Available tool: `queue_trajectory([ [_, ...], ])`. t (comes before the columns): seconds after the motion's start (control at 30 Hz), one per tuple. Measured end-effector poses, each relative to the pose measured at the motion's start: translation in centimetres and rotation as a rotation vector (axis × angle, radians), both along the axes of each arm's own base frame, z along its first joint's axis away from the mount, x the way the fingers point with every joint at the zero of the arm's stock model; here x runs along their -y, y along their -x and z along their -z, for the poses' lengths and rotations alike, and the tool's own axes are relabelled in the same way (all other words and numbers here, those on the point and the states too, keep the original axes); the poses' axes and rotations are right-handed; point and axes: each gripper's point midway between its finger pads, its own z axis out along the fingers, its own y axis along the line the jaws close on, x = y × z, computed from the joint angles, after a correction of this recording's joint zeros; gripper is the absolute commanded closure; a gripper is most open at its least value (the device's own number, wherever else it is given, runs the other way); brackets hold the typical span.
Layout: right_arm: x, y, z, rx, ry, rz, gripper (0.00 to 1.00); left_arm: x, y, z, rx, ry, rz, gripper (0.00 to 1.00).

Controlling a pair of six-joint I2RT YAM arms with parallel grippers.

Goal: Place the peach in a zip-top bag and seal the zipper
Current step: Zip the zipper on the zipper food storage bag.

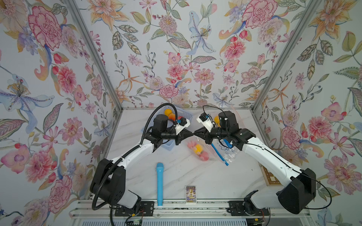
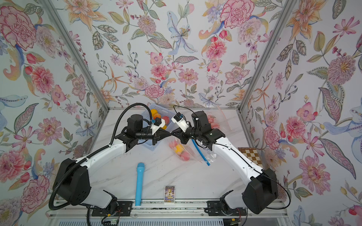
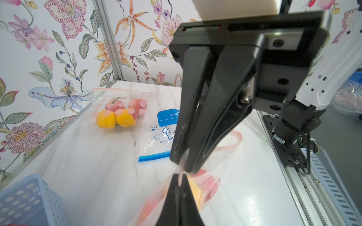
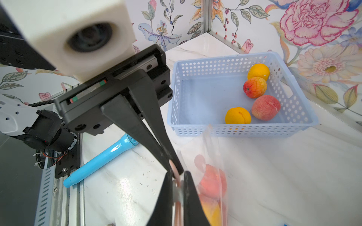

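Closest to me lie a smooth blue mic (image 1: 159, 184) and a small printed card (image 1: 190, 192) on the marbled table (image 1: 195, 176). Farther in, the left claw (image 1: 191, 134) and right claw (image 1: 196, 134) meet tip to tip. Each is pinched tight on the pink zipper strip of a clear, crinkly bag (image 4: 213, 148). The bag's body hangs beneath the tips, and the peaches (image 1: 198, 150) sit inside it, round and matte, red and yellow. Whether the zipper is pressed shut along its whole length I cannot tell. Behind the left claw stands a pale blue perforated basket (image 4: 274, 129) holding four more round fruit (image 4: 265, 107).
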Motion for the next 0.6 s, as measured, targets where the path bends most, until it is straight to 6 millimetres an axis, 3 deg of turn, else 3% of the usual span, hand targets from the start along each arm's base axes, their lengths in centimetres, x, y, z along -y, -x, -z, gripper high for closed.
queue_trajectory([
  [0.6,2.1,-0.1,1.4,-0.027,0.036,0.126,1.00,-4.1,-5.5,-0.3,-0.126,0.150,-0.320,1.00],
])
